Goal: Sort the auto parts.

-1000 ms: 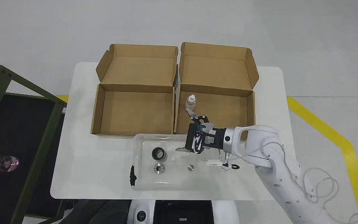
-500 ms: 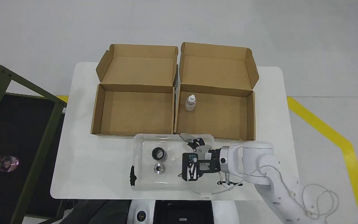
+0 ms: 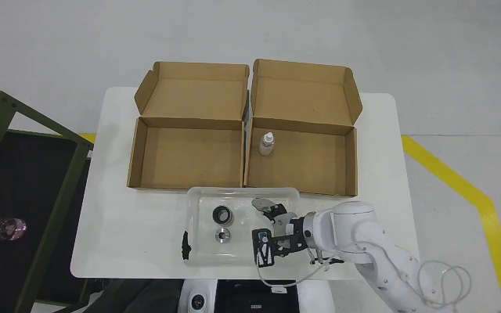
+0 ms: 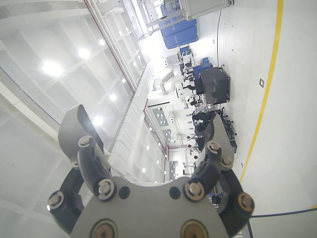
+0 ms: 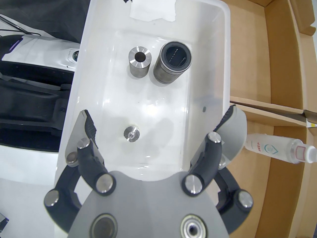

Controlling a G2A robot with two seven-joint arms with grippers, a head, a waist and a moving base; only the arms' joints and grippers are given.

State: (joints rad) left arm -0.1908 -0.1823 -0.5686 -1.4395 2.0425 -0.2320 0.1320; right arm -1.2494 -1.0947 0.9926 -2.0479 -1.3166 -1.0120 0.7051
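Observation:
My right gripper [image 5: 158,122] hangs open over the clear plastic bin [image 5: 81,50], and a small silver round part [image 5: 131,133] lies on the bin floor between its fingers. Farther along the bin stand a silver bushing [image 5: 140,61] and a black linear bearing [image 5: 172,61]. From above, the right gripper [image 3: 261,228] is over the bin's [image 3: 243,190] middle, with the bearing [image 3: 223,214] and bushing [image 3: 223,235] to its left. A small white bottle [image 3: 267,143] stands in the right cardboard box [image 3: 301,184]. My left gripper [image 4: 145,127] is open, holds nothing and points up into the room.
The left cardboard box [image 3: 188,152] has nothing in it, and both boxes' lids stand open at the back. Black tape [image 3: 185,246] marks the bin's left end. The bottle [image 5: 277,148] stands just beyond the bin's wall, by one right finger.
The right gripper has pulled back from the right box, leaving the bottle there, and has come down toward the table's front over the bin.

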